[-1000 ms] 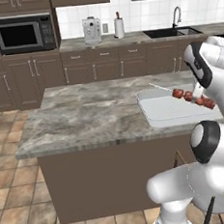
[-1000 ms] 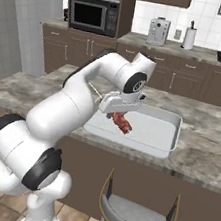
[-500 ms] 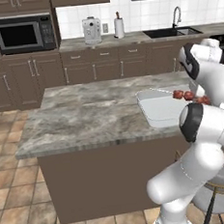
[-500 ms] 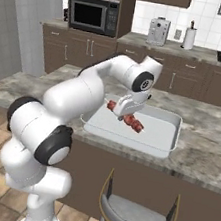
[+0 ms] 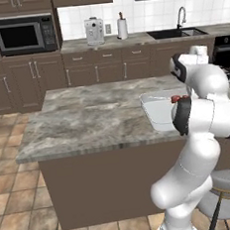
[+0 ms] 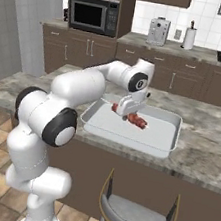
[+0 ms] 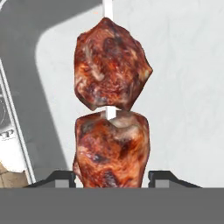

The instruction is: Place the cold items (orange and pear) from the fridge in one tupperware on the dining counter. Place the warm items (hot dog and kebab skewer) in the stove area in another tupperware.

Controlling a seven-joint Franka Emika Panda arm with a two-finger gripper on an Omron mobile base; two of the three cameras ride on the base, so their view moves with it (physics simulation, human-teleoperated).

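Kebab skewer [image 6: 130,117] (browned meat chunks) is held in the gripper above white tupperware [image 6: 158,142].

1. The kebab skewer [image 7: 111,127] carries glossy reddish-brown meat chunks with dark charred patches on a white stick.
2. The tupperware [image 6: 166,136] is pale grey-white.
3. The tabletop [image 5: 83,122] is mottled grey-brown stone.
4. The cabinets [image 5: 34,80] are dark brown.
5. The microwave [image 6: 92,14] is black.
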